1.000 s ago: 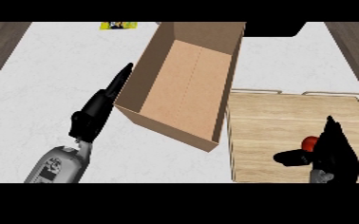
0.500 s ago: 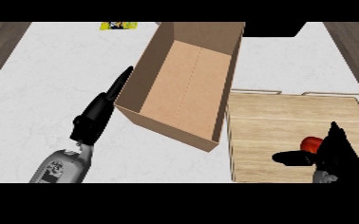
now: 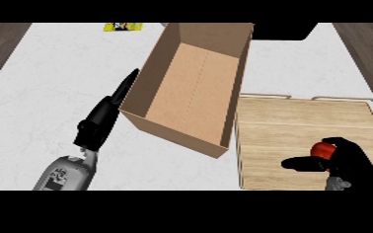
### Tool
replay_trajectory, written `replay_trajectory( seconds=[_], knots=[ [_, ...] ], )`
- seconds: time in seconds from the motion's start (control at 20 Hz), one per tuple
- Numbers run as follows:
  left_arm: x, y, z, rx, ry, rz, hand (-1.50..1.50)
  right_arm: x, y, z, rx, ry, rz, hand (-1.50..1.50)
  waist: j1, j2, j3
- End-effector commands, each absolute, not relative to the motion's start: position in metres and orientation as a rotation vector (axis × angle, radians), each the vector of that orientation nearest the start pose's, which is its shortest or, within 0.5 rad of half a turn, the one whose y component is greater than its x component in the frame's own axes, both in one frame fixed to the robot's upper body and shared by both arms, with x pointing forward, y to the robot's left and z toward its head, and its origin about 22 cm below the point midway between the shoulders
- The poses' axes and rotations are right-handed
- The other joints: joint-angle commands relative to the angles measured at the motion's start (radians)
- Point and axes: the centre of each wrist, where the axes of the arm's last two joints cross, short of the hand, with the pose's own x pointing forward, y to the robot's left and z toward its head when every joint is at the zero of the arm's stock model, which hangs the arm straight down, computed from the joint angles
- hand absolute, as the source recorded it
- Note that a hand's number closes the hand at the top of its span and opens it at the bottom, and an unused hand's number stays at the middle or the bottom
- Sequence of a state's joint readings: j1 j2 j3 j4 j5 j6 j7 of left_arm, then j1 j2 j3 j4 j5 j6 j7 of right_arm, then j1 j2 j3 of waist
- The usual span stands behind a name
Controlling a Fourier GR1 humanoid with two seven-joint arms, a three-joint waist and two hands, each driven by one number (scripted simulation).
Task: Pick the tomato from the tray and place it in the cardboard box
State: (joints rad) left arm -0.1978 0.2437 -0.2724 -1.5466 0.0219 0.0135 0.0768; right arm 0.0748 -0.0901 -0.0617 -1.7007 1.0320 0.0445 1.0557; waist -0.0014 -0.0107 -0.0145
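Locating the tomato first. Position?
— Found over the near right part of the tray, half hidden inside the right hand. Fingers curled over the top, thumb reaching in from the left: closed round the fruit. Cannot tell whether lifted clear of the wood or resting on it.

Handling notes?
— Judged light, round, smooth-skinned, soft under the skin; liable to roll and to bruise. Take hold across the widest part, thumb opposite fingers, much as shown. Avoid pinching at the crown. Lower into place rather than letting fall.

Containers?
— For the tray: pale wood, thin raised rim, nothing seen on it besides the tomato. For the cardboard box: open at the top, set at a slant on the table, near corner just beside the tray's left edge. Bare brown floor inside, nothing seen in it. Expect a carry up and leftward over the box's tall right wall. Keep the fruit well above that wall on the way over.

Other hand?
— For the left hand: fingers straight and together, holding nothing, just beside the box's left wall. Cannot tell whether touching the cardboard.
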Motion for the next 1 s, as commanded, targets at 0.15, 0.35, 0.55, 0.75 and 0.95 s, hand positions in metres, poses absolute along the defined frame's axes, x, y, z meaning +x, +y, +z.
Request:
replay_trajectory(
  seconds=[0.15, 0.35, 0.55, 0.75, 0.95],
  knots=[
    [0.282, 0.201, 0.034, -0.033, -1.610, -0.458, 0.00, 0.229, -0.276, 0.010, -1.183, -0.362, 0.290, 1.50, 0.000, 0.011, 0.014],
    [0.284, 0.197, 0.042, -0.078, -1.611, -0.498, 0.00, 0.237, -0.230, 0.025, -1.090, -0.779, 0.800, 1.50, 0.065, 0.018, 0.015],
    [0.285, 0.181, 0.047, -0.150, -1.627, -0.548, 0.00, 0.236, -0.172, 0.057, -0.886, -1.205, 1.247, 1.50, 0.233, 0.022, 0.014],
    [0.284, 0.167, 0.047, -0.200, -1.618, -0.589, 0.00, 0.218, -0.136, 0.077, -0.591, -1.595, 1.650, 1.50, 0.228, 0.012, 0.019],
    [0.292, 0.186, 0.050, -0.132, -1.613, -0.519, 0.00, 0.206, -0.137, 0.106, -0.361, -1.932, 1.880, 1.50, 0.124, 0.013, 0.020]
  ],
)
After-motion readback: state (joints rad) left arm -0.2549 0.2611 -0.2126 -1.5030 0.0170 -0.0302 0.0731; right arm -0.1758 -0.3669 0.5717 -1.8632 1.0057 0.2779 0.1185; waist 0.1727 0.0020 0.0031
